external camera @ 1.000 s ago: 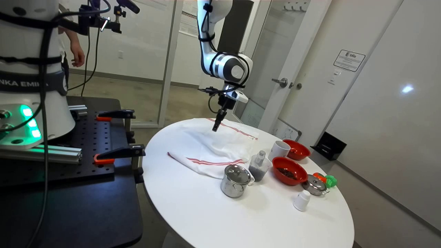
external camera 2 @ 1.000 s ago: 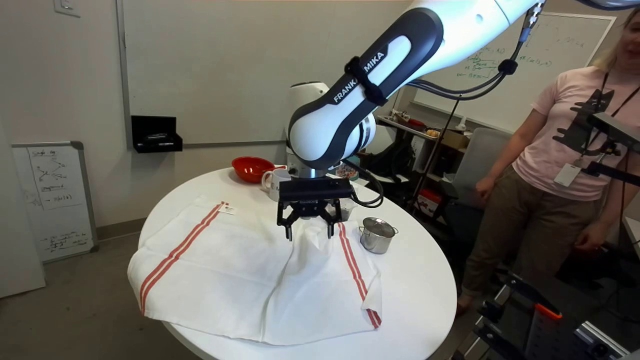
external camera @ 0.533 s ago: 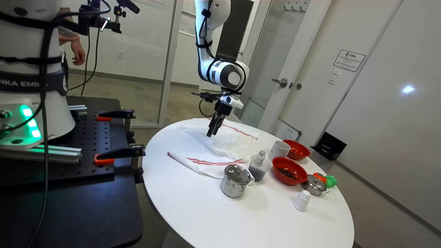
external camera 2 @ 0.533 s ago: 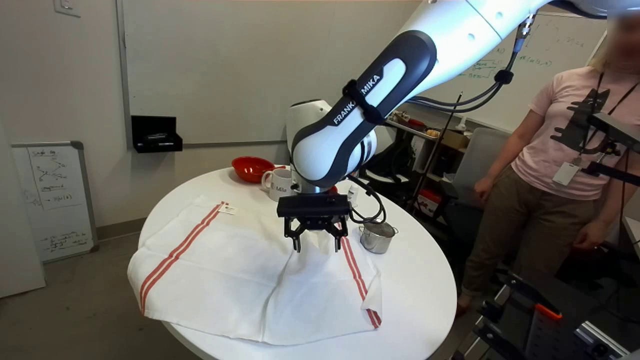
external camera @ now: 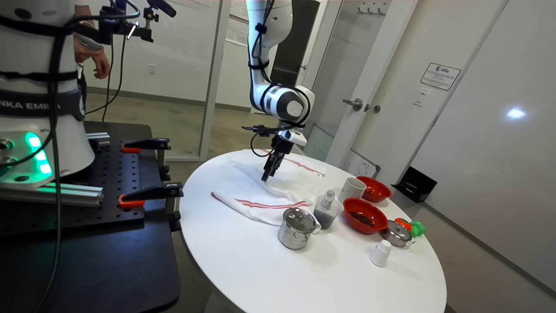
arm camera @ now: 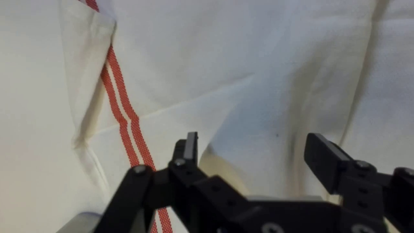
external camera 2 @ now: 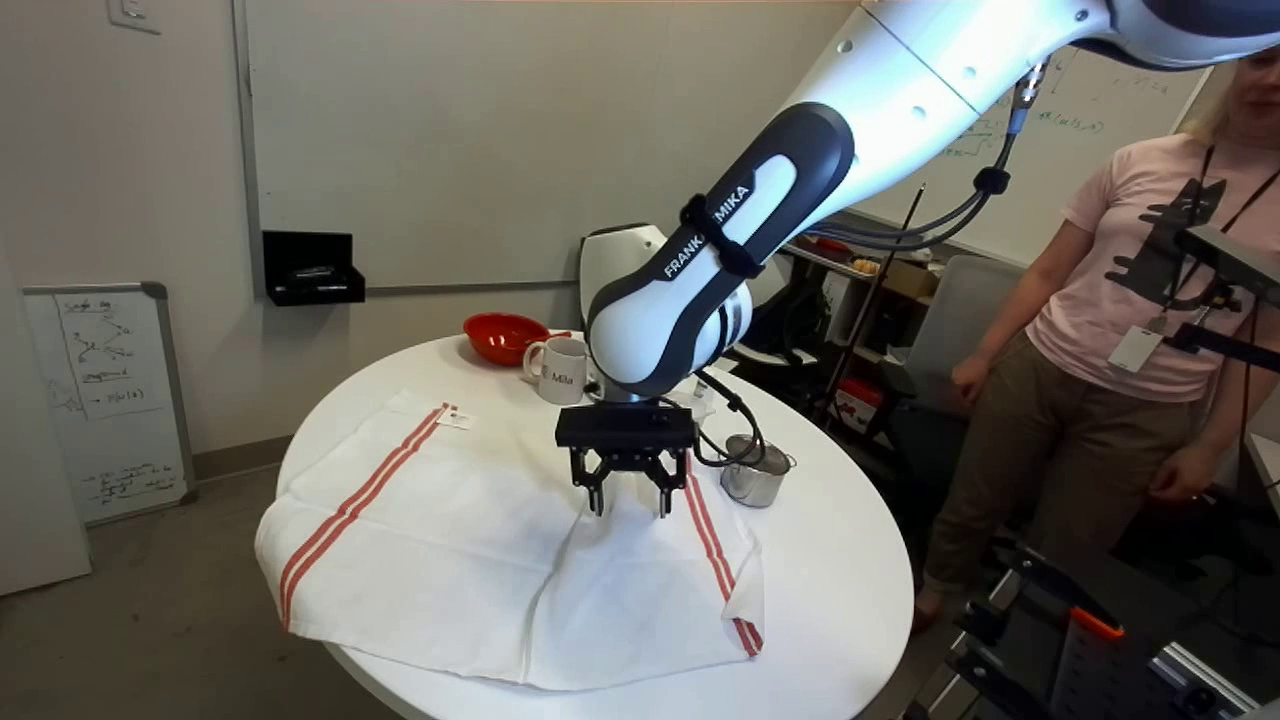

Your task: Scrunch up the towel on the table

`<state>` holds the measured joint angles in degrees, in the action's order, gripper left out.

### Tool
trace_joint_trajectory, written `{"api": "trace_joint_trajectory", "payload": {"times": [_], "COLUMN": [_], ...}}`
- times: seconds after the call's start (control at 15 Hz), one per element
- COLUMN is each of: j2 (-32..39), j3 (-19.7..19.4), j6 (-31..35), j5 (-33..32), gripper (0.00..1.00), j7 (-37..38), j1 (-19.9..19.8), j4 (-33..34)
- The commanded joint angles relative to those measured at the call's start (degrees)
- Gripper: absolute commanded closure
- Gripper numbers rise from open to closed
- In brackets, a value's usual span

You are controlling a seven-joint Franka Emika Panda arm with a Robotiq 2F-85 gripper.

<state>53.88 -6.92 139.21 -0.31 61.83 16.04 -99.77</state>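
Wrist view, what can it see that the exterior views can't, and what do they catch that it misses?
Only the wrist view shows the weave of the red stripes and a tiny dark speck against the towel. Only the exterior views show the arm, the mug, a red bowl and a whiteboard. All share the towel, its stripes, the table and the hand. A grey shape at the wrist view's lower left may be the pot; I can't tell.
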Motion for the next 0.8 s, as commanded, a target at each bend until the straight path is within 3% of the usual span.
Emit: {"api": "trace_joint_trajectory", "payload": {"times": [0.0, 0.4, 0.53, 0.73], "j2": [1.41, 1.09, 0.31, -2.98], "j3": [1.18, 2.51, 2.95, 3.12], "j6": [1.45, 2.99, 2.69, 3.02], "j5": [1.18, 3.23, 4.78, 6.93], "gripper": [0.47, 0.95, 1.0, 1.0], "j7": [-0.97, -0.71, -0.13, 0.57], "j1": [-1.5, -2.75, -3.11, -3.24], "j4": [2.11, 2.43, 2.37, 0.91]}}
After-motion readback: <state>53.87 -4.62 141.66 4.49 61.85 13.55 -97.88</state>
